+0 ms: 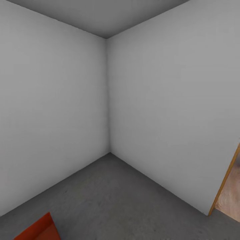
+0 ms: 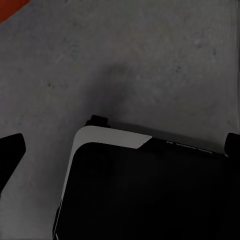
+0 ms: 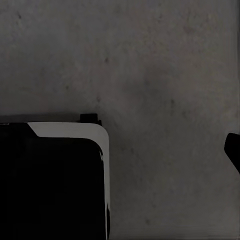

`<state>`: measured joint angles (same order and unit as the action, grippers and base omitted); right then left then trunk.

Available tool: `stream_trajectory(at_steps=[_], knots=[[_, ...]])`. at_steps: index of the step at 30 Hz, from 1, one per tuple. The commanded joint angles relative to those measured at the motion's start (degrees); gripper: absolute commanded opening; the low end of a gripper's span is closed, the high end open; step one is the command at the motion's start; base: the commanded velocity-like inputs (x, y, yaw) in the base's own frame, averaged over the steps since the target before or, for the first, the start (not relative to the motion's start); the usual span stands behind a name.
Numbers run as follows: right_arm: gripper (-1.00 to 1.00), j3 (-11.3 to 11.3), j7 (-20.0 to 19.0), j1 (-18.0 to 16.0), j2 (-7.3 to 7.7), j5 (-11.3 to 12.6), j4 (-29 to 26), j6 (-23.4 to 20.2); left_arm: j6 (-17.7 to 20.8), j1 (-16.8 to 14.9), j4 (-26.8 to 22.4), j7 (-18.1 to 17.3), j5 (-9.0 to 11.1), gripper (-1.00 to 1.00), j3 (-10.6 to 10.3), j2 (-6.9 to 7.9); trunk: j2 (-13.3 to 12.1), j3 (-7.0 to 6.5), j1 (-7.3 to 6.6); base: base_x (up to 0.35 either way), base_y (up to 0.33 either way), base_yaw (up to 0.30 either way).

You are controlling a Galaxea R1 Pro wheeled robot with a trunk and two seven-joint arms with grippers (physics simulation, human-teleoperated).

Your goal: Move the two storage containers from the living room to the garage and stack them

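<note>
Head view has one orange-red storage container (image 1: pixel 37 230) low on the left, nearer the left end effector, whose grip I cannot tell, likewise the right's.

1. My head view is evenly, flatly lit; the white-grey walls (image 1: pixel 53 100) carry no glare and no hard shadows.
2. My wrist views are dimmer and soft, with a blurry shadow on the concrete floor (image 2: pixel 150 60).

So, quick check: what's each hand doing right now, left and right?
Left hand: fingertips spread wide apart, open, holding nothing, above the concrete floor.
Right hand: one fingertip in view; state cannot be told.
</note>
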<state>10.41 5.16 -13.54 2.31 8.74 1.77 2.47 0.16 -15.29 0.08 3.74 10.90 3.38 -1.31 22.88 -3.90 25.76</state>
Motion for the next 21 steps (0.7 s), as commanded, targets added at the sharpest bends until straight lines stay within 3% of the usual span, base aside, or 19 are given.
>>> stream_trajectory(at_steps=[1, 16, 20, 21], knots=[[1.0, 0.5, 0.0, -0.1, -0.02, 0.6, 0.2, 0.3, 0.0, 0.0, 0.0, 0.1, 0.2, 1.0, 0.3, -0.01, 0.0, 0.02, 0.02, 0.0, 0.0, -0.288], [1.0, 0.6, 0.0, -0.1, -0.09, 0.6, 0.2, 0.3, 0.0, 0.0, -0.2, 0.0, -0.6, 1.0, 0.2, -0.26, 0.0, 0.02, 0.02, 0.0, 0.0, -0.287], [1.0, 0.6, 0.0, -0.1, -0.08, 0.6, 0.2, 0.3, -0.1, 0.0, -0.3, 0.0, -0.8, 1.0, 0.1, 0.05, 0.0, 0.02, 0.02, 0.0, 0.0, -0.287], [1.0, 0.5, 0.0, -0.1, -0.09, 0.6, 0.2, 0.3, -0.1, 0.0, -0.4, 0.0, -0.9, 1.0, -0.1, 0.69, 0.0, 0.02, 0.02, 0.0, 0.0, -0.287]])
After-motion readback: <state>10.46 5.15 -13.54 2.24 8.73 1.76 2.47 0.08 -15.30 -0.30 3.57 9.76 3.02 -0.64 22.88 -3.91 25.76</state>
